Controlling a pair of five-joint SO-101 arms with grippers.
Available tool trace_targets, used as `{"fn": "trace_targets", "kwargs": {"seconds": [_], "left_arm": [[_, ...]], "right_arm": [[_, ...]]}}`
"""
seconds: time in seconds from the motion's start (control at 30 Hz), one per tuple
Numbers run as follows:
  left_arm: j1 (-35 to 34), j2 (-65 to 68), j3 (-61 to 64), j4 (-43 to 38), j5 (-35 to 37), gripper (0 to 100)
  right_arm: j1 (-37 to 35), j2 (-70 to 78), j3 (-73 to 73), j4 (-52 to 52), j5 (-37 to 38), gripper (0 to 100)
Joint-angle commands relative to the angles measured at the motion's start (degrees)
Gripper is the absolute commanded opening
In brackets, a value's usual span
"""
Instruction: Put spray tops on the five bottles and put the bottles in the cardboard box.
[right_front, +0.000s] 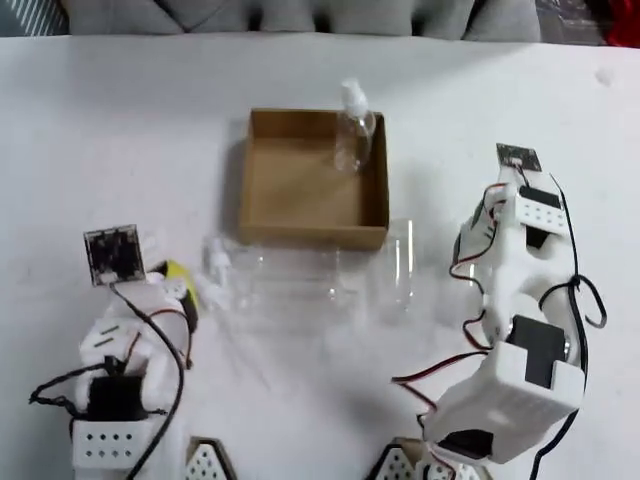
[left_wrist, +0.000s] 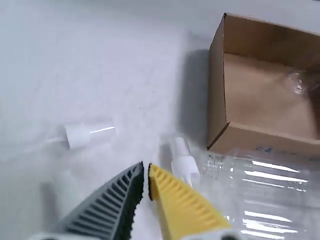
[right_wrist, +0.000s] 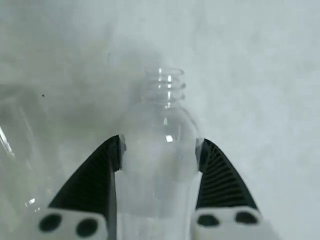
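Right end effector (right_wrist: 159, 146) clasping clear plastic bottle (right_wrist: 162, 117), threaded neck uncapped

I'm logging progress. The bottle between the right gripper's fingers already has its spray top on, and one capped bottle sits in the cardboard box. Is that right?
Not quite. The bottle between the right gripper's fingers has no spray top; the right wrist view shows its threaded neck bare. One capped bottle does sit in the cardboard box.
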Motion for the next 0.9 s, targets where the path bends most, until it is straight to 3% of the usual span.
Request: {"fn": "trace_targets", "kwargs": {"seconds": [0.0, 0.5, 0.7, 0.87], "left_arm": [[0.7, 13.1, -9.1, -0.4, 1.1, 2], [6.6, 56.6, -27.2, -1.7, 12.0, 3], [6.2, 67.2, -28.9, -7.7, 16.0, 15], [5.2, 69.2, -28.9, -9.3, 16.3, 15]], "right_arm": [[-1.0, 0.9, -0.2, -1.5, 0.7, 1.5], [-1.1, 0.9, -0.1, -1.7, 1.9, 1.5], [-2.0, 0.9, -0.1, -1.7, 2.3, 1.5], [-2.0, 0.9, -0.1, -1.7, 2.4, 1.5]]}}
